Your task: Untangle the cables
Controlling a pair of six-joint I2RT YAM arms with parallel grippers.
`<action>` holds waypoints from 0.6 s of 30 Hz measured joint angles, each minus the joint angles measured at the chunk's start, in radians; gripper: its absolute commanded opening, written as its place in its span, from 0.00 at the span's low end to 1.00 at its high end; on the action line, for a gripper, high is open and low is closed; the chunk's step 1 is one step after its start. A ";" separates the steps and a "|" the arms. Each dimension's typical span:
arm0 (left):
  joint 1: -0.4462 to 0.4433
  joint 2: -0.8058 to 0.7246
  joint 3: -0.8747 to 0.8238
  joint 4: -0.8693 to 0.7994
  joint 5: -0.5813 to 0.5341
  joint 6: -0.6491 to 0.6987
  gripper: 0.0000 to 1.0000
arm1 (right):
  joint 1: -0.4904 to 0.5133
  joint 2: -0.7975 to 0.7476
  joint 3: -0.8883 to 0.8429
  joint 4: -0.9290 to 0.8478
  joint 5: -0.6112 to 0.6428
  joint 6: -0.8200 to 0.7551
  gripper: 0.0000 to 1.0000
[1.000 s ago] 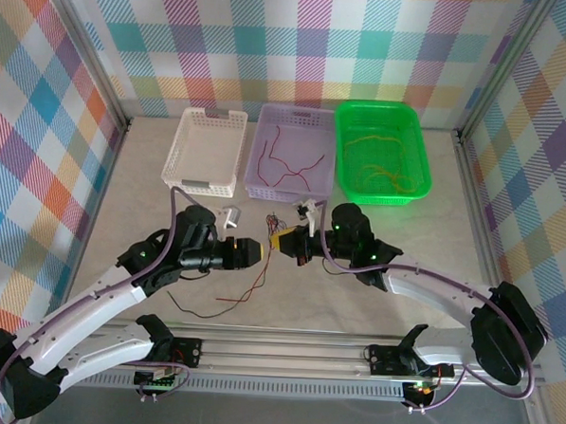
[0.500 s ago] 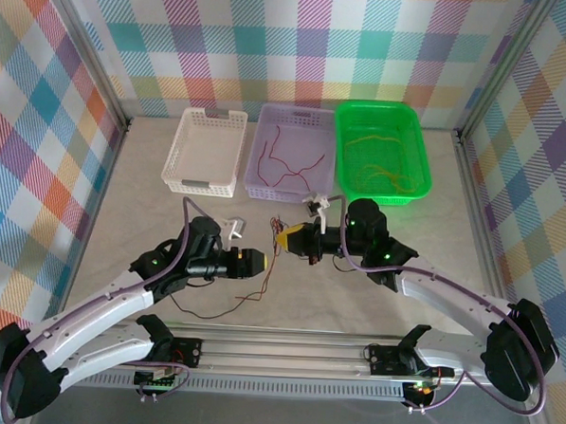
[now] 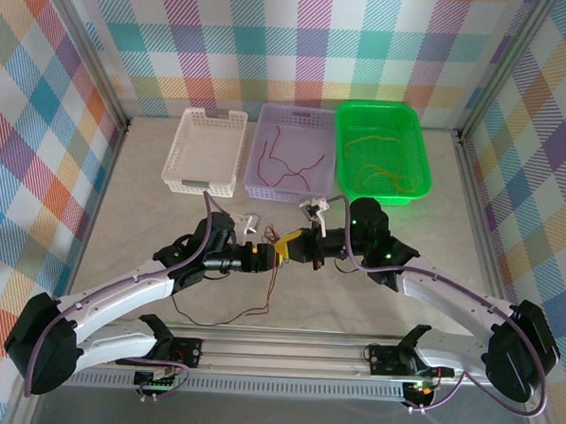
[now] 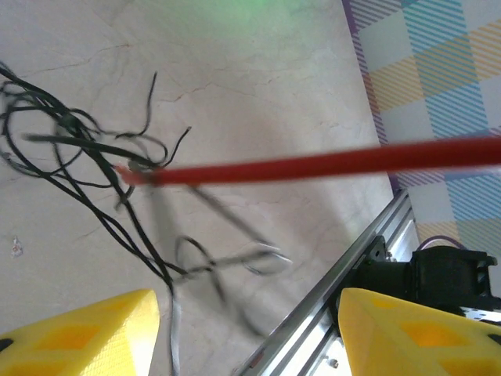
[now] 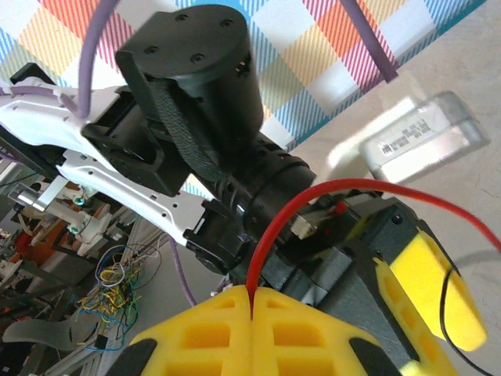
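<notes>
Red cable (image 4: 313,164): ran as a straight line across the middle of the left wrist view, from the tangle at the left out through the right edge.
Black cables (image 4: 86,143): lay in tangled loops on the counter (image 3: 130,223), in the left half of the left wrist view, meeting the red cable's end.
Left tool (image 4: 246,313): released, with its yellow fingers spread wide at the lower corners of that view and the red cable crossing above them.
Right tool (image 5: 252,301): clenched on the red cable, which entered at the seam of the fingers at bottom centre of the right wrist view and arched off to the right.
Meeting point: the two tools stood tip to tip at the centre of the top view, just below the purple basket (image 3: 289,195).
Baskets: the white basket (image 3: 201,184), the purple one and the green basket (image 3: 383,196) sat in a row across the upper middle.
Sorted cables: dark red cables (image 3: 266,159) lay in the purple basket and yellow cables (image 3: 371,169) in the green one.
</notes>
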 measured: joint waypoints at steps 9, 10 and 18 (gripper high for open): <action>-0.008 0.036 0.000 0.002 -0.008 0.035 0.60 | 0.000 -0.038 0.011 0.007 -0.007 0.014 0.00; -0.009 0.044 0.000 0.001 -0.011 0.038 0.59 | 0.000 -0.042 0.014 0.006 -0.005 0.014 0.00; -0.014 0.024 0.000 -0.021 -0.087 0.055 0.46 | -0.031 -0.099 0.188 -0.130 0.064 -0.025 0.00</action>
